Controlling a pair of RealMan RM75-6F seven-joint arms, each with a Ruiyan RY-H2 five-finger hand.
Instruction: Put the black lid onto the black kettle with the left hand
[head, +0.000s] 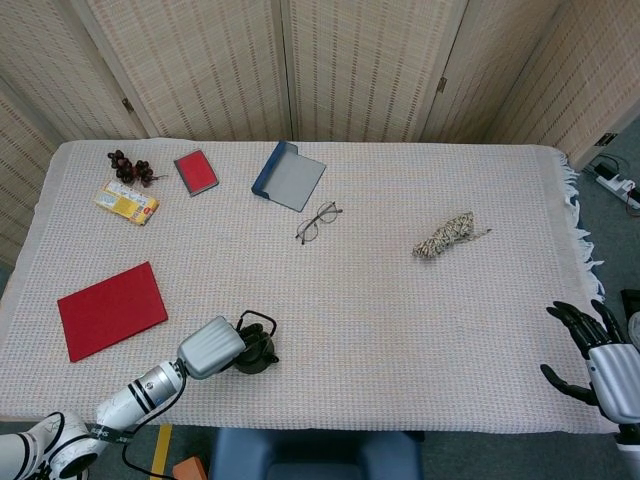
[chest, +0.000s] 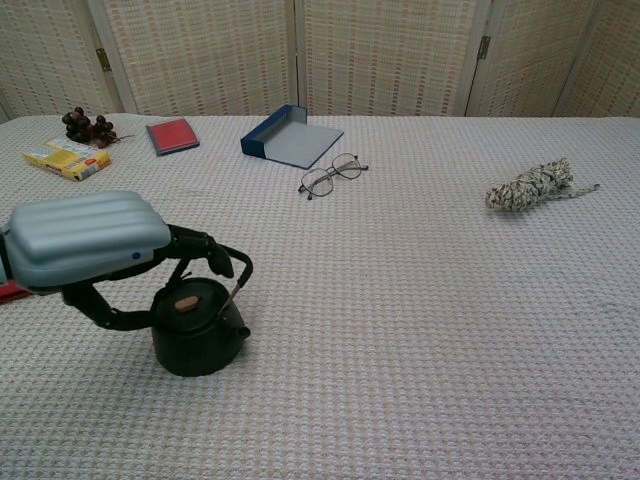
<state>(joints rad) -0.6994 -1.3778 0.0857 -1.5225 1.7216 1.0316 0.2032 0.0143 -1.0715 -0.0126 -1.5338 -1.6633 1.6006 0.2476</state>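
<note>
The black kettle (chest: 200, 345) stands near the table's front edge at the left and also shows in the head view (head: 258, 355). The black lid (chest: 192, 306), with a small brown knob, sits on the kettle's mouth. My left hand (chest: 85, 235) hovers just left of and above the kettle, and the head view shows the left hand (head: 210, 347) beside it. Its dark fingers (chest: 100, 312) curl loosely around the kettle's left side and over the wire handle, holding nothing. My right hand (head: 598, 352) hangs off the table's right front corner, fingers spread and empty.
A large red book (head: 110, 310) lies left of the kettle. Further back are a yellow packet (head: 126, 202), grapes (head: 130, 166), a small red notebook (head: 196, 171), a blue folder (head: 290, 175), glasses (head: 318, 222) and a rope bundle (head: 445, 235).
</note>
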